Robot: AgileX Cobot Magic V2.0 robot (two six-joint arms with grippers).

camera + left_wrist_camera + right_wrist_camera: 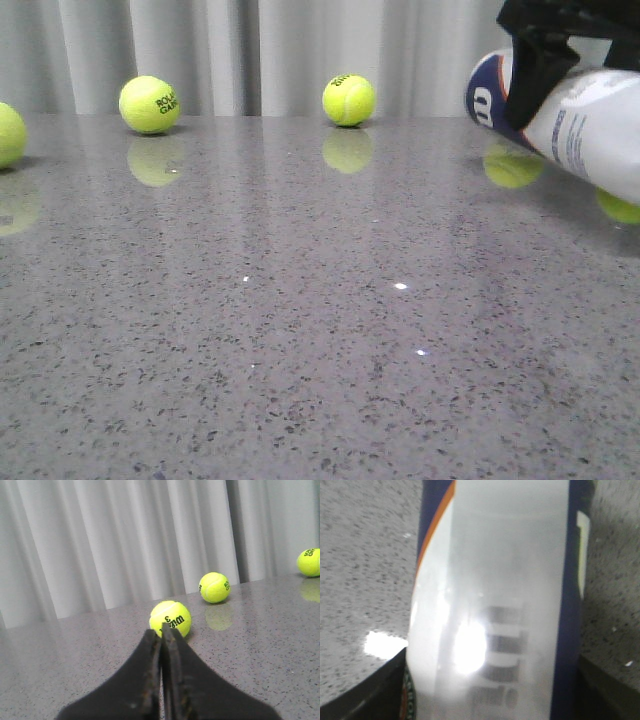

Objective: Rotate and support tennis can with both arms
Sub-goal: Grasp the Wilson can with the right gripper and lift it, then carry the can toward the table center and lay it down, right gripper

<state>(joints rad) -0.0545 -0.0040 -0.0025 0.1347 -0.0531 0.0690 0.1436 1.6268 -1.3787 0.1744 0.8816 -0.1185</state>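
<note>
1. Tennis can (495,605) fills right wrist view, clamped between right gripper (540,75) fingers, lifted clear of the table (300,330).
2. Can's long axis tilted; W-marked end points toward robot's left, slightly raised.
3. Left gripper (161,640) pinched closed, holding nothing, facing tennis balls (170,618); can well off to its right.
4. Judgement: left arm must cross right to support the free end.

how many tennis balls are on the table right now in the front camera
3 show at least partly: one cut off at the left edge, one back left, and one back centre. The can may hide more.
</note>
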